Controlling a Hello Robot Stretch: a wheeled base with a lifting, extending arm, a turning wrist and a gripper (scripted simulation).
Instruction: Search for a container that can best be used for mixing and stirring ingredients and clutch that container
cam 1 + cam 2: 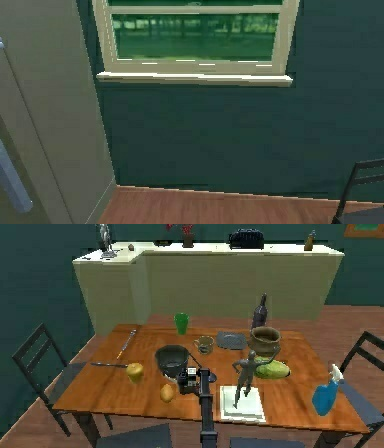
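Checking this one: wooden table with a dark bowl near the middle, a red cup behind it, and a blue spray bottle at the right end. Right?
Not quite. The arm side view shows the cup behind the dark bowl is green, not red. The wooden table and the blue spray bottle at its right end are as you said.

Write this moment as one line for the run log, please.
target: dark bowl | on: wooden table | hand: near the bowl, hold cannot be told | ahead: window in dark wall
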